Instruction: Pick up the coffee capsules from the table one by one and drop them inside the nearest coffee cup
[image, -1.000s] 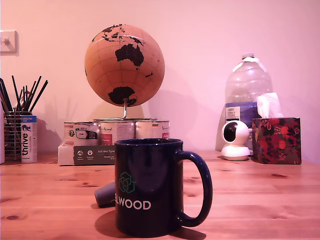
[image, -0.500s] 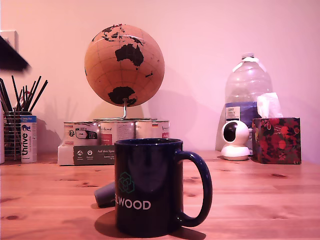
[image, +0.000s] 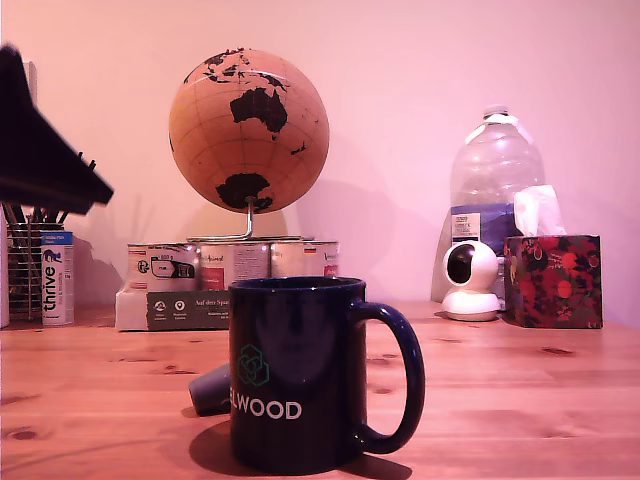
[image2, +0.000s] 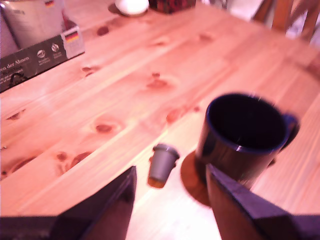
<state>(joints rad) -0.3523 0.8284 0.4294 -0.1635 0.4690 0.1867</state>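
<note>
The coffee cup (image: 300, 375) is a glossy navy mug on the table (image: 520, 400), handle to the exterior view's right. One grey coffee capsule (image: 210, 388) peeks out behind its left side, apparently lying on its side. In the wrist view the capsule (image2: 162, 164) rests on the wood right beside the empty cup (image2: 242, 132). My gripper (image2: 170, 172) is partly open, with its two dark fingers (image2: 105, 205) apart and nothing held. In the exterior view it is a blurred dark shape (image: 50, 150) high at the left, well above the table.
Along the back wall stand a cork globe (image: 248, 130), tin cans in a cardboard tray (image: 225, 265), a pen holder (image: 25, 270) with a "thrive" tube (image: 57, 278), a water bottle (image: 497, 175), a white camera (image: 471, 278) and a tissue box (image: 553, 280).
The dark gripper shape has come into the exterior view from the left and grown larger, moving down and rightward. Cup and capsule have not moved.
</note>
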